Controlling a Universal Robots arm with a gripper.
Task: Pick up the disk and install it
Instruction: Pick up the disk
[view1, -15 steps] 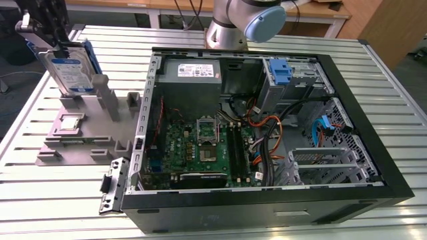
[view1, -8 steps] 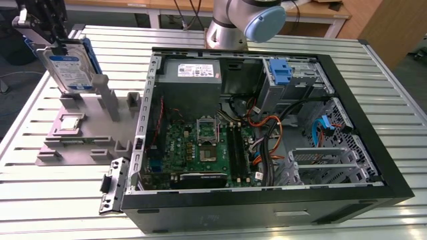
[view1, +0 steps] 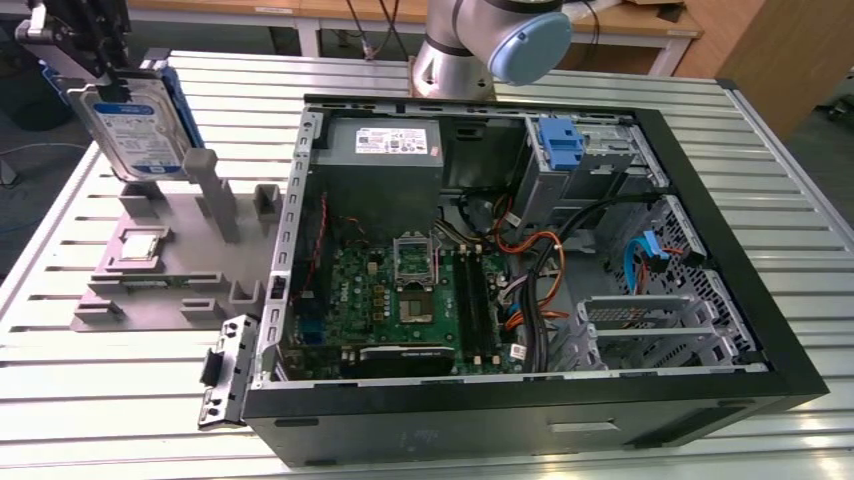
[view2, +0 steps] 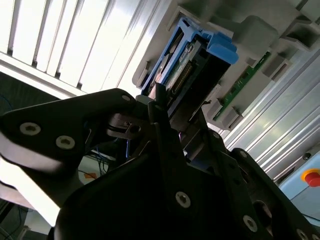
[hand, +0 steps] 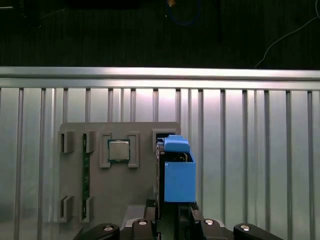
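Silver-metal disk (view1: 134, 135), blue-framed, upright at grey fixture (view1: 160, 295) near bench (view1: 80, 400) far corner, exterior view's left | claw (view1: 110, 92) clamped on its upper edge | likely rigid, dense, shock-sensitive; best gripped by narrow edges, not flat faces

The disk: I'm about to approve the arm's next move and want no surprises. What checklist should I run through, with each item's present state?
1. Claw shut on the flat silver-metal hard drive in its blue plastic bracket: ok.
2. Disk hanging roughly upright: ok.
3. Disk's lower edge clear of the grey slotted fixture tray: cannot tell.
4. Small square silver processor chip seated in its tray recess: ok.
5. Black computer case lying open, panel off: ok.
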